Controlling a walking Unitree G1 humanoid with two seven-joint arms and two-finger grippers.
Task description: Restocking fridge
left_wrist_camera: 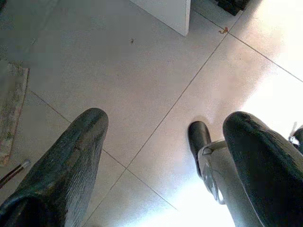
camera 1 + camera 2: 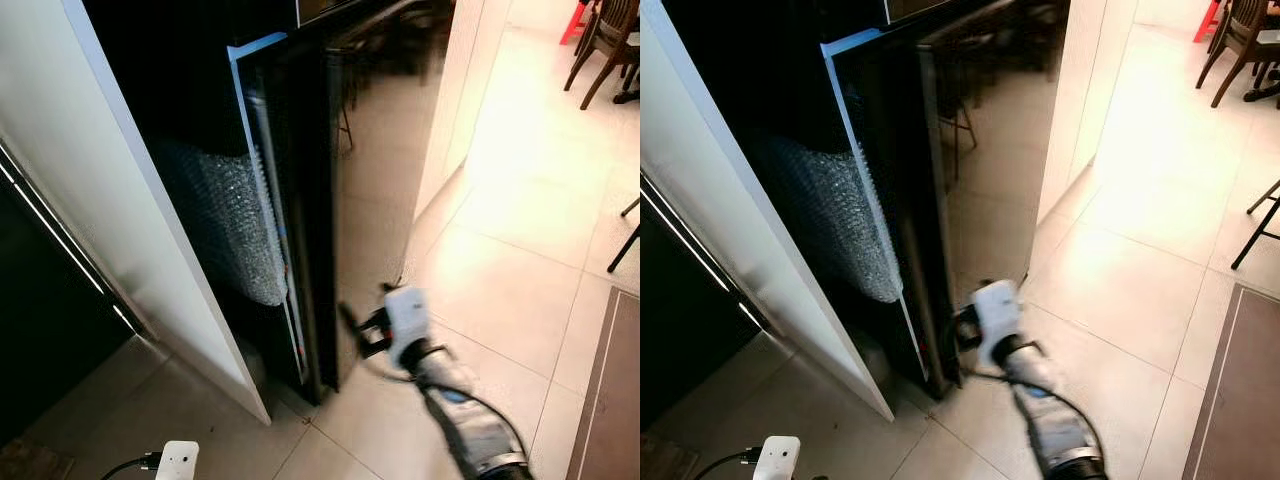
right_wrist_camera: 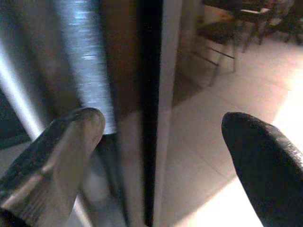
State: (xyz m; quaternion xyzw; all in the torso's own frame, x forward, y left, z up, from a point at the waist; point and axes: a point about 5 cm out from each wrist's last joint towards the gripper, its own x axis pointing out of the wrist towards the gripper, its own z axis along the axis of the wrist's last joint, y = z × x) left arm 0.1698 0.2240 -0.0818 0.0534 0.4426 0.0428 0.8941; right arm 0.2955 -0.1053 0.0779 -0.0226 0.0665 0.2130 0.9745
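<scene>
The fridge door is tall, black and glossy, and stands partly open with the fridge's blue-white outer edge showing. A silvery bubble-textured sheet sits in the dark gap beside the fridge. My right gripper is open, low at the door's free edge. In the right wrist view the door edge stands between the spread fingers of the right gripper. My left gripper hangs open over the floor tiles, holding nothing.
A white cabinet panel flanks the fridge on the left. Pale tiled floor spreads to the right. Wooden chairs and a red stool stand far right. A brown mat lies at the lower right.
</scene>
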